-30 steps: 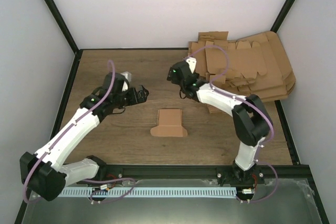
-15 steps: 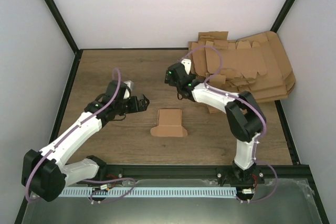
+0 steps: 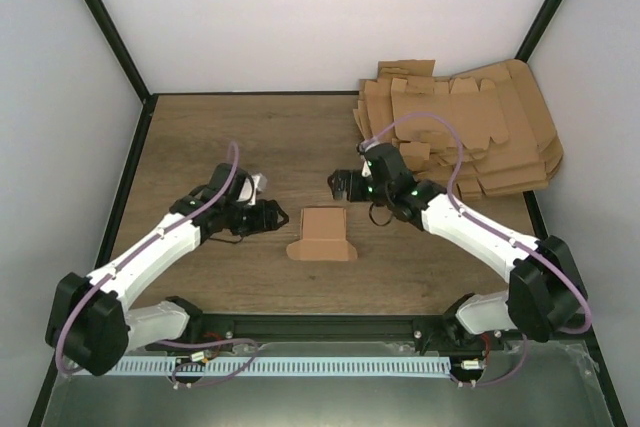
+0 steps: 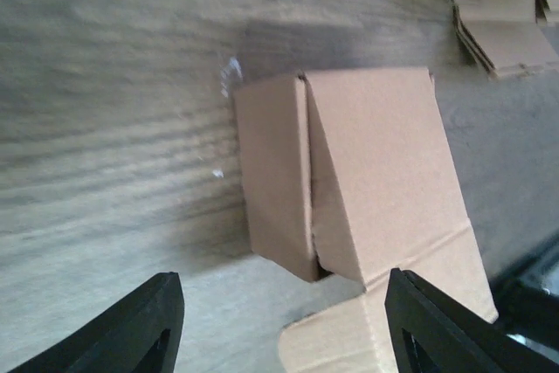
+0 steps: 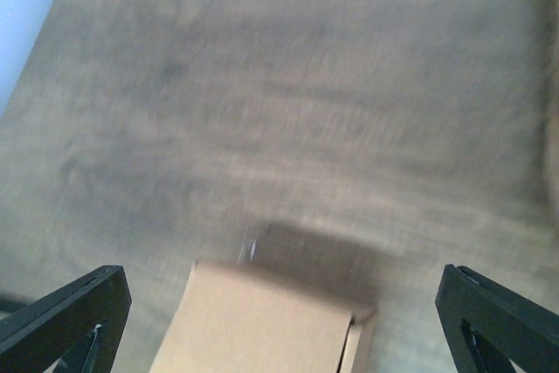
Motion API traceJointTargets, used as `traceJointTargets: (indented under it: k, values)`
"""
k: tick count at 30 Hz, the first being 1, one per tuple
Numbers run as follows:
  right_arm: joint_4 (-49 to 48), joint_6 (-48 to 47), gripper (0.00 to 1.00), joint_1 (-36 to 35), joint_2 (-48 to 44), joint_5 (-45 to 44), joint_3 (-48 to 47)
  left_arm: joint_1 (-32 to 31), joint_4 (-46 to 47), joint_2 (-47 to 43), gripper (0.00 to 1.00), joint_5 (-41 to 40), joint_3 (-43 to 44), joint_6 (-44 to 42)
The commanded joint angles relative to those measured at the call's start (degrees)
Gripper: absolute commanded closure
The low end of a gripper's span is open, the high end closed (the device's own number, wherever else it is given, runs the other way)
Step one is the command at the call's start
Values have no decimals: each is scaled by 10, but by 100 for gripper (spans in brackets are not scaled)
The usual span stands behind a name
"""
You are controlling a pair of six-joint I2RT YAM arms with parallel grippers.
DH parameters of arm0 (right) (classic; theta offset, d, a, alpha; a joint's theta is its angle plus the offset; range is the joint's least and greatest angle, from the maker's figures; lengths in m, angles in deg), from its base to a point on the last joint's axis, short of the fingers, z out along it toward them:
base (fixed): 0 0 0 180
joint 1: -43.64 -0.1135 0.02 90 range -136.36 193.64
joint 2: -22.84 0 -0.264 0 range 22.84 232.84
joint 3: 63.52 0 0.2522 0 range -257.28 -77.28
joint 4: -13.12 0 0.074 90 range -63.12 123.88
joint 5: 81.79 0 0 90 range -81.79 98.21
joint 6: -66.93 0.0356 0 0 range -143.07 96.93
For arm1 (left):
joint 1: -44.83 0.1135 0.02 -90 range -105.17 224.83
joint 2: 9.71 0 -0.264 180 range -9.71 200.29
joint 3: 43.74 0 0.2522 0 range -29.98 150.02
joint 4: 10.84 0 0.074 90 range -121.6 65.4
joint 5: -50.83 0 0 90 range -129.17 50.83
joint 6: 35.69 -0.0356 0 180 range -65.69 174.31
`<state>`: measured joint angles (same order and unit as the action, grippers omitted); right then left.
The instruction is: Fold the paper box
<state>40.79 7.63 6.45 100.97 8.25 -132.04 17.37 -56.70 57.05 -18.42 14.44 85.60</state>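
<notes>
The paper box is a small brown cardboard box, partly folded, lying on the wooden table with a flap spread at its near end. In the left wrist view the box shows one side wall and its top panel. In the right wrist view only its far end shows, blurred. My left gripper is open and empty, just left of the box, apart from it. My right gripper is open and empty, just beyond the box's far end.
A pile of flat brown cardboard sheets lies at the back right of the table, and its edge shows in the left wrist view. Black frame rails run along the table's sides and near edge.
My left gripper has moved right and nearer, up to the box's left side. My right arm has swung from the pile toward the box and now points at its far end.
</notes>
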Motion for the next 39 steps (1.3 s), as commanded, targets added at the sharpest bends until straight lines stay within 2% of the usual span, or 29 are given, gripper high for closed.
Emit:
traceJointTargets:
  k: [1,3,7,11,19,23,29,39]
  values:
    - [98,30,2,2,-8,179,27,-14,25,30,36,117,3,40]
    - [99,48,6,2,-25,234,51,-36,43,38,37,127,6,63]
    - [120,65,12,2,-63,266,81,-64,46,46,41,125,11,91]
    - [129,63,19,2,-51,306,86,-66,67,64,44,126,-1,106]
    - [114,68,26,2,-31,287,75,-67,75,119,48,107,35,90]
    - [103,70,29,2,-13,292,75,-68,89,137,56,124,43,90]
    - [90,73,41,2,0,304,73,-67,91,152,59,142,47,90]
    - [72,80,43,2,8,313,78,-68,96,173,61,143,30,79]
